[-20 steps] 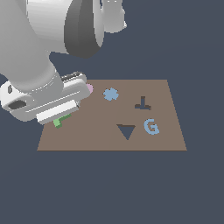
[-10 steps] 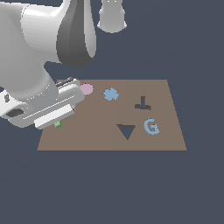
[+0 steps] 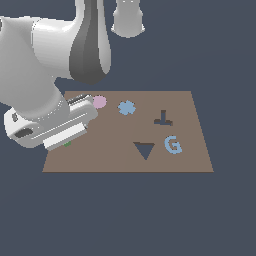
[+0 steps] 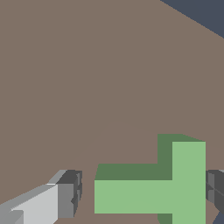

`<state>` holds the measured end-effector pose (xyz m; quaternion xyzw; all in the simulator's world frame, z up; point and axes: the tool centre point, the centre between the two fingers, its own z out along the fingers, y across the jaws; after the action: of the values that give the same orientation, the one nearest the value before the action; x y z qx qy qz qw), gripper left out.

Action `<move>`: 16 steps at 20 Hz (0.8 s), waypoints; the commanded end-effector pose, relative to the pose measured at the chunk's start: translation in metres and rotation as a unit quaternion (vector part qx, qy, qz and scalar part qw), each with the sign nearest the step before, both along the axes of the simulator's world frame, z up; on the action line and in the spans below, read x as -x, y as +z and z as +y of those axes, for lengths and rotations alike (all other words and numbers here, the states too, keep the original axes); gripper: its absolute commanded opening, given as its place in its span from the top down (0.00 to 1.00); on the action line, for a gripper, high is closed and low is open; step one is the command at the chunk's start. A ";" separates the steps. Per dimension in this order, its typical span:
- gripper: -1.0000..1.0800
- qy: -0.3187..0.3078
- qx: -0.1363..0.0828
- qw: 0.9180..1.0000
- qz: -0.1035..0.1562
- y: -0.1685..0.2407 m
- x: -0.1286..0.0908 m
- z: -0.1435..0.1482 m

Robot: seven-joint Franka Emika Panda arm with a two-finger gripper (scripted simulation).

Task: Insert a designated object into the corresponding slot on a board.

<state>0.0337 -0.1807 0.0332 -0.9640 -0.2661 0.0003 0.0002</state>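
Note:
The light-green T-shaped block [image 4: 153, 188] lies flat on the brown board [image 3: 115, 160] near its left edge in the exterior view. There, only a sliver of it [image 3: 66, 144] shows under my hand. My gripper [image 4: 140, 192] is open and straddles the block. One fingertip [image 4: 65, 199] stands a gap away from the stem's end. The other fingertip [image 4: 214, 188] is close to the crossbar. The dark T-shaped slot [image 3: 163, 120] is on the board's right part, far from the gripper.
On the board there are a pink disc [image 3: 100, 102] next to my hand, a blue flower-like piece [image 3: 127, 107], a dark triangular cutout [image 3: 144, 149] and a blue letter G [image 3: 173, 145]. My hand covers the middle of the board's left edge.
My hand has come down lower over the green T, which now shows less in the exterior view. The arm's upper links have swung. The pieces on the board have not moved.

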 end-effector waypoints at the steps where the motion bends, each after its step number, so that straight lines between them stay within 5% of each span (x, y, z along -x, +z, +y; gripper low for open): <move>1: 0.04 0.000 0.000 1.000 0.000 -0.003 0.000 0.000; 2: 1.00 0.000 0.000 1.000 0.000 -0.003 0.000 0.000; 16: 1.00 0.000 0.000 1.000 0.000 0.002 -0.001 0.000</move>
<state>0.0340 -0.1811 0.0332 -0.9639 -0.2662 0.0002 0.0000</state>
